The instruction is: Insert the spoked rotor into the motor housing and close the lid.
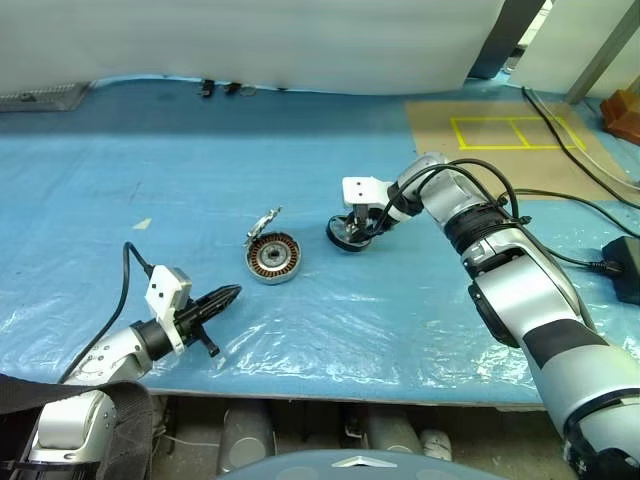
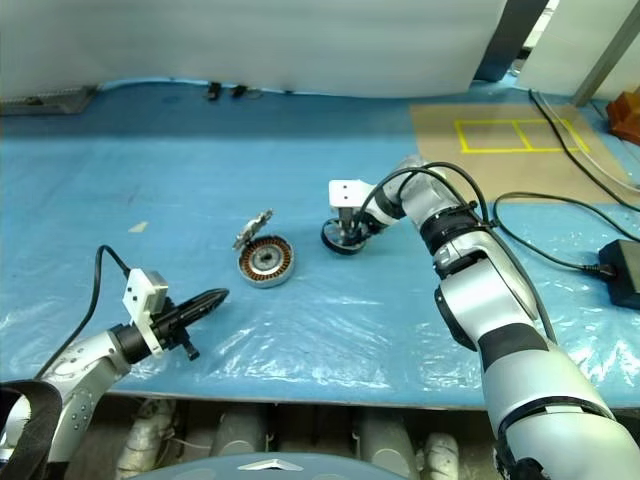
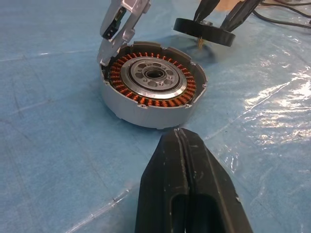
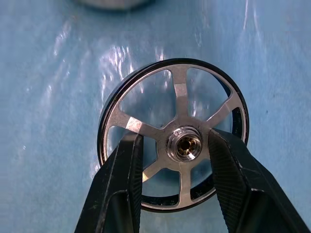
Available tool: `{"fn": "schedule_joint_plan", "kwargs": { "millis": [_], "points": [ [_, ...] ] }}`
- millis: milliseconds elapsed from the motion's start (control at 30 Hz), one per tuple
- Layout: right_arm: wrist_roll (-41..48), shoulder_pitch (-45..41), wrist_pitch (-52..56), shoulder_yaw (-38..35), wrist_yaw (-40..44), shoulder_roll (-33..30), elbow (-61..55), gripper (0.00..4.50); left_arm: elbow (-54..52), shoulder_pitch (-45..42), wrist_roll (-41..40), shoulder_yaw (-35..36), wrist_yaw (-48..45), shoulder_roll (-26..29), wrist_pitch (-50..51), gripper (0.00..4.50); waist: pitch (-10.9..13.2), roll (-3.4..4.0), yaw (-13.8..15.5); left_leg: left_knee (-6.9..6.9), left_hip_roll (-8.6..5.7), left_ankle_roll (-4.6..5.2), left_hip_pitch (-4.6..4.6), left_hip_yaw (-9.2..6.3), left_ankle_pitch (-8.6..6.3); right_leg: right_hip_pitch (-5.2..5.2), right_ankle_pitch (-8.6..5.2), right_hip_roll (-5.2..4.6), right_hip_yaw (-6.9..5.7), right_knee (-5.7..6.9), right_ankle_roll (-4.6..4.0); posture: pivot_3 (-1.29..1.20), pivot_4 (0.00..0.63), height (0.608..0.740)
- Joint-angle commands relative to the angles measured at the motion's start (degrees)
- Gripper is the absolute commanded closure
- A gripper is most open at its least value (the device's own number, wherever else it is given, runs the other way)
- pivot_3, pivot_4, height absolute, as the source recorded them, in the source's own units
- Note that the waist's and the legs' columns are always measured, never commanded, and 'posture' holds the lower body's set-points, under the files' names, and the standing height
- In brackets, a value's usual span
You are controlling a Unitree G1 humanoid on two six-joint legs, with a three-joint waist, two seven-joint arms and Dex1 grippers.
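The spoked rotor (image 1: pixel 346 238) is held tilted just above the blue sheet, a dark-rimmed ring with silvery spokes (image 4: pixel 181 92) and a brass-centred hub. My right gripper (image 4: pixel 176 141) points down onto it, holding it, with one finger on each side of the hub, reaching between the spokes. The motor housing (image 1: pixel 272 257), a silver puck with copper windings (image 3: pixel 153 80), sits just left of the rotor. Its small lid (image 3: pixel 121 19) stands tilted up at the far rim. My left gripper (image 1: pixel 230 293) is shut and empty, low over the sheet, pointing at the housing from the near left.
A crinkled clear plastic film covers the blue sheet (image 1: pixel 330 340) near the table's front edge. Black cables (image 1: pixel 570 200) and a black box (image 1: pixel 625 265) lie at the right. A tan board with yellow tape (image 1: pixel 500 130) sits at the back right.
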Motion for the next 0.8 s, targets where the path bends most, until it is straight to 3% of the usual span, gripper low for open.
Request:
{"fn": "schedule_joint_plan", "kwargs": {
  "millis": [33, 267, 800],
  "points": [
    [5.9, -0.4, 6.3, -4.2, 3.8, 0.1, -10.8, 2.87, -0.9, -0.6, 0.5, 1.4, 0.0, 0.7, -1.8, 4.5, 0.0, 0.0, 0.0, 0.0, 0.01, 0.0, 0.01, 0.0, 0.0, 0.01, 0.0, 0.0, 0.0, 0.0, 0.0, 0.0, 0.15, 0.74],
    [11.1, 6.2, 20.3, -2.9, 8.0, -0.3, -30.9, 2.87, -1.1, -1.4, 0.8, 0.7, 0.4, 0.7, -0.8, 4.5, 0.0, -0.03, 0.2, -0.01, 0.0, 0.0, 0.04, -0.01, 0.0, 0.03, 0.0, 0.0, 0.0, -0.01, 0.01, 0.0, 0.15, 0.74],
    [12.5, 8.6, 24.3, 1.4, 4.2, 1.7, -37.7, 2.87, -0.5, -2.9, 1.0, -0.4, 0.4, 0.7, 0.2, 4.5, 0.0, -0.03, 0.1, -0.03, -0.02, -0.03, 0.1, -0.01, 0.0, 0.04, 0.01, 0.0, 0.03, 0.0, 0.01, 0.0, 0.15, 0.74]
  ]
}}
